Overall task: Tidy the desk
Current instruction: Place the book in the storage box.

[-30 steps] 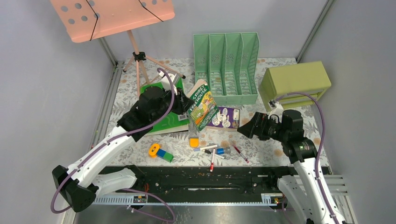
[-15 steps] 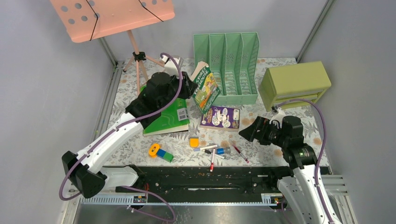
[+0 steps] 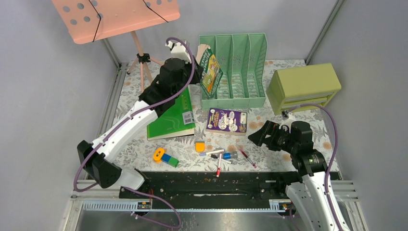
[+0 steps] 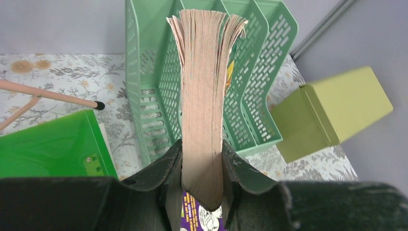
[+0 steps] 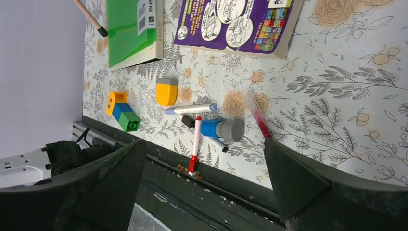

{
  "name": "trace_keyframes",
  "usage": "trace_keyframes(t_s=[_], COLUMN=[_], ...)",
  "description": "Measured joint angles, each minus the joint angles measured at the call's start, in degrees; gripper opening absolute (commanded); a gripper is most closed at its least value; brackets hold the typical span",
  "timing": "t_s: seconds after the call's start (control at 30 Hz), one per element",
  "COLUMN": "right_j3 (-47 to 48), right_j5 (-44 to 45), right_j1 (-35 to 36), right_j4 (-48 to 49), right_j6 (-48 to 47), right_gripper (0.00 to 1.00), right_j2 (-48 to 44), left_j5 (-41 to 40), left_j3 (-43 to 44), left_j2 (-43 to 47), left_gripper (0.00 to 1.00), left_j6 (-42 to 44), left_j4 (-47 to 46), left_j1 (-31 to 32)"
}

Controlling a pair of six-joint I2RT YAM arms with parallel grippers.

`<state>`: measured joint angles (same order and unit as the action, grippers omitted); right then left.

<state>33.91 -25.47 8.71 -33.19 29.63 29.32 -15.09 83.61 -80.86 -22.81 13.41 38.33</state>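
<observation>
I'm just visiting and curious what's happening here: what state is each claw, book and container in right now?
left gripper: shut on the paperback
paperback: held on edge above the file rack
right gripper: open, empty
file rack: upright, slots without books
purple book: closed, flat on the desk
green book: closed, flat on the desk
drawer box: drawers look shut

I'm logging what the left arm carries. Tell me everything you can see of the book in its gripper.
The book is a thick paperback with a green illustrated cover and yellowed pages that fan slightly at the far end. The left gripper is clamped across its thickness near one end, holding it on edge and tilted, in the air at the left slots of the file rack. Whether it touches the rack cannot be told.
</observation>
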Motion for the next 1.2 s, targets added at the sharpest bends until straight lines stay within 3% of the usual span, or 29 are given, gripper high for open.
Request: trace_keyframes(t_s=[0.6,1.2], right_j3=[-0.02,-0.04], right_j5=[6.08,8.57], right_j1=[0.0,0.0], right_j4=[-2.51,-3.91], right_j6=[0.26,0.22], right_gripper=[1.0,0.99], right_j2=[-0.39,-0.39], left_j5=[-12.44,-15.21], left_j3=[10.14,13.42], left_j2=[-10.4,-18.25], left_gripper=[0.0,0.0], left_j6=[-0.98,-0.79], left_j4=[0.61,0.68], left_j1=[-0.15,-1.77])
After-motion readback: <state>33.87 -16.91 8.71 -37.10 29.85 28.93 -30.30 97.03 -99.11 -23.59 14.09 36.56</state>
